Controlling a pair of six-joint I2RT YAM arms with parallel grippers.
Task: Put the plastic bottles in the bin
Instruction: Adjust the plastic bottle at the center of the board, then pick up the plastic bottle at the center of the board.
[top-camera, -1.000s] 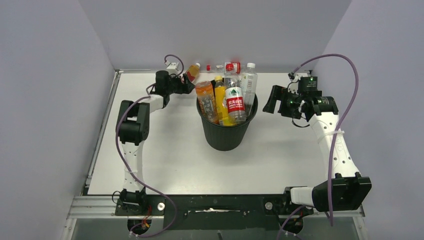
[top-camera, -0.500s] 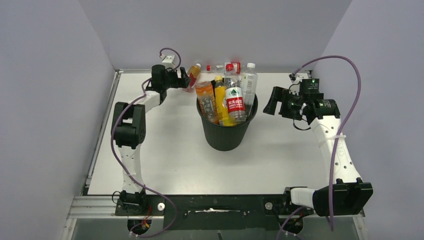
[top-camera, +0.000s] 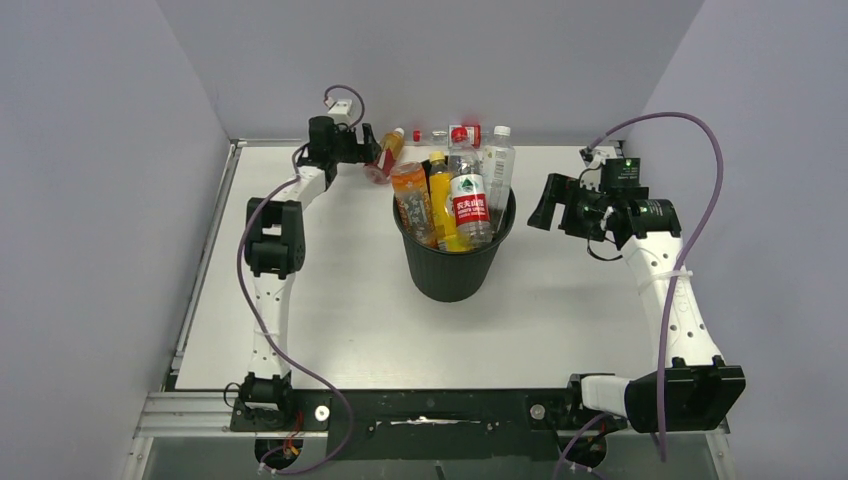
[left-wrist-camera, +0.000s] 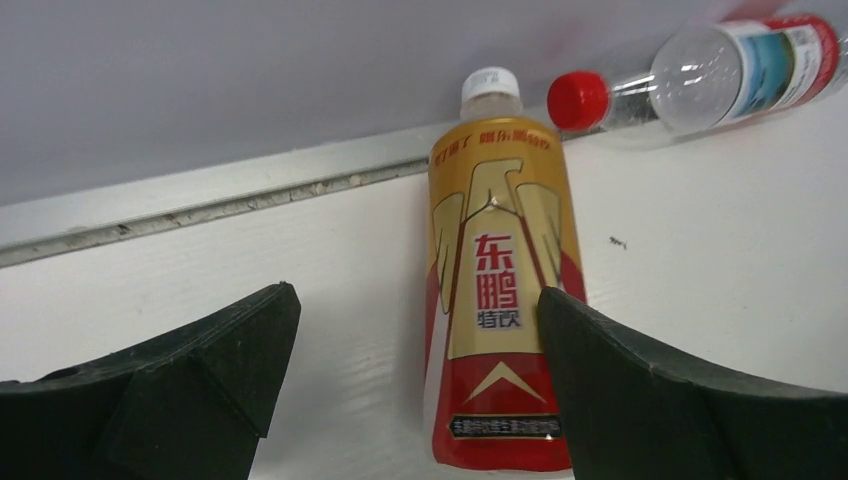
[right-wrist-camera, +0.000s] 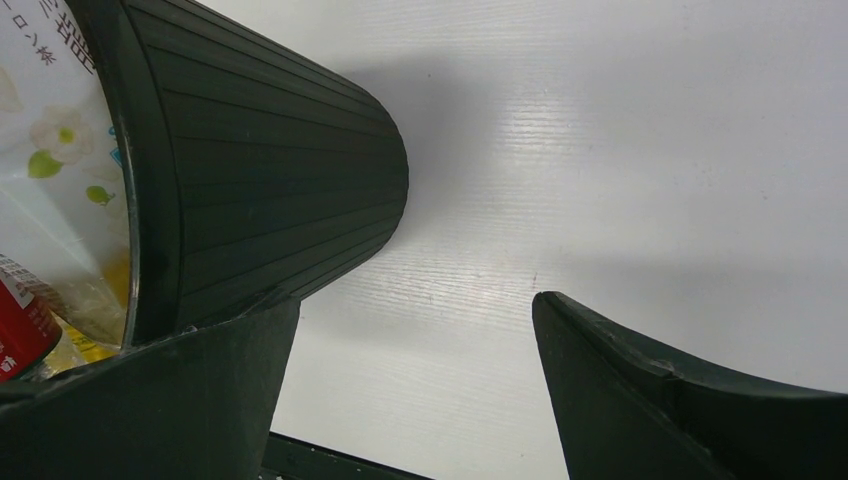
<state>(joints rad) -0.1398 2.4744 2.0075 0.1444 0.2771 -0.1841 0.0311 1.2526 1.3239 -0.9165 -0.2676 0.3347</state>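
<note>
Bottle (left-wrist-camera: 503, 300) with a gold label lies on the counter (left-wrist-camera: 700, 260) by the back wall, between the spread fingers of the left tool (left-wrist-camera: 415, 300). The right tool (right-wrist-camera: 415, 310), also open, hangs beside the bin (right-wrist-camera: 270, 180).

On the table (top-camera: 330, 320): bin (top-camera: 452, 265) at centre, upright bottles (top-camera: 468, 205) packed inside it. Behind-left of the bin, a lying bottle (left-wrist-camera: 500, 300), cap pointing rearward. A second lying bottle (left-wrist-camera: 720, 65) further back, to its right
</note>
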